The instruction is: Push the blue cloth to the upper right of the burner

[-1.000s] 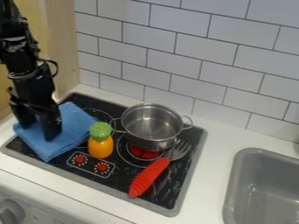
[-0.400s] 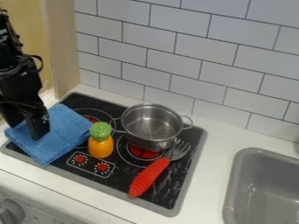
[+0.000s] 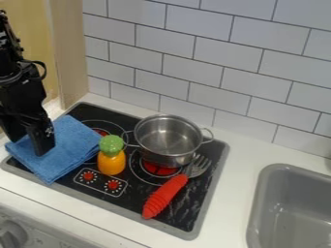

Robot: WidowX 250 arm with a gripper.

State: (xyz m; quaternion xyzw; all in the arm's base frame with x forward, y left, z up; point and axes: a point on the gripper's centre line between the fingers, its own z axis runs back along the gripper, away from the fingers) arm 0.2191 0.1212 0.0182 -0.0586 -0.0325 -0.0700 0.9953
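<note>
The blue cloth (image 3: 67, 145) lies folded over the lower left corner of the cooktop (image 3: 184, 231), partly across the cooktop's left edge, with its near corner at the lower rim. Its right side covers part of the left burner (image 3: 97, 124), so it sits mostly to the lower left of that burner rather than at its upper right. The black tool (image 3: 28, 147) hangs down over the left part of the cloth, its two fingers close together with no wide gap to be seen between them; I cannot tell whether their tips press on the cloth.

Just beside the cloth's right side is an orange toy with a green top (image 3: 112, 162), behind the two printed red dials (image 3: 101, 181) near the cooktop's lower edge. A metal pot (image 3: 168, 140) stands toward the upper right corner, partly over a burner with a red center (image 3: 158, 168). A fork with a red handle (image 3: 165, 196) lies slanted, its metal head close to the pot and its handle pointing toward the lower edge. The white worktop (image 3: 242, 157) surrounds the cooktop, with a gray sink (image 3: 291, 208) set into it on the right. A white tiled wall (image 3: 213, 58) rises behind.
</note>
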